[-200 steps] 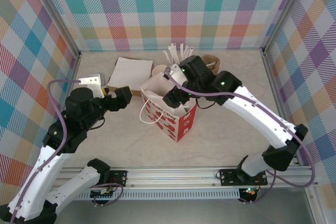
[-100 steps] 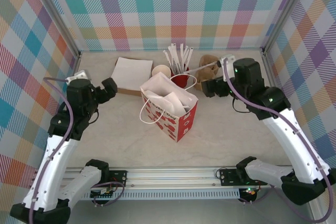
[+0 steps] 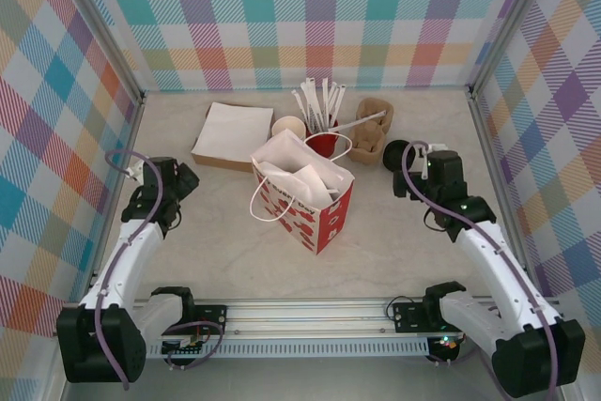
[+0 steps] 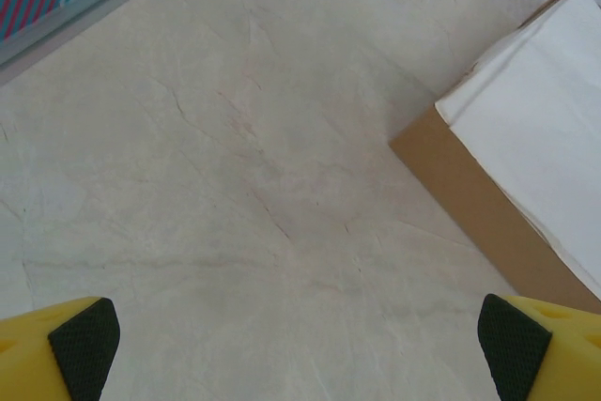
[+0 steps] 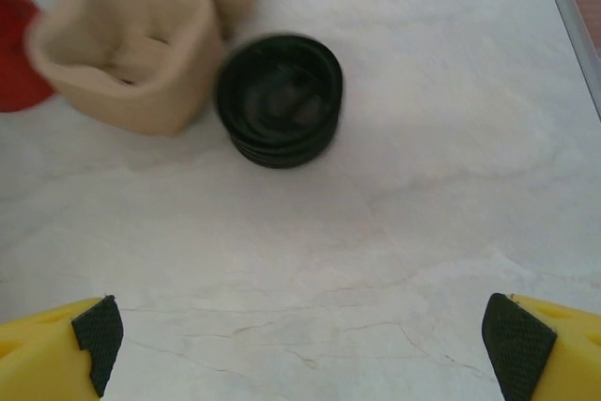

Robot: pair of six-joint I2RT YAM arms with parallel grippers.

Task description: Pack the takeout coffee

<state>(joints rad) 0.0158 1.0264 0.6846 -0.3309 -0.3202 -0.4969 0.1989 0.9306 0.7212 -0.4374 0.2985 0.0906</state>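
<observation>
Clutter on a pale marbled table inside plaid-patterned walls.

A red-and-white patterned paper bag stands open near the middle, with crumpled white paper rising from its mouth and thin white loop handles on either side. Just behind it is a red cup full of white straws, with a cream lidless paper cup beside it on the left. To the right of the red cup lies a tan moulded-pulp cup carrier, and a black, round, ridged stack, seemingly lids, sits just beside it. A flat brown box with a white top lies at the back left.
</observation>
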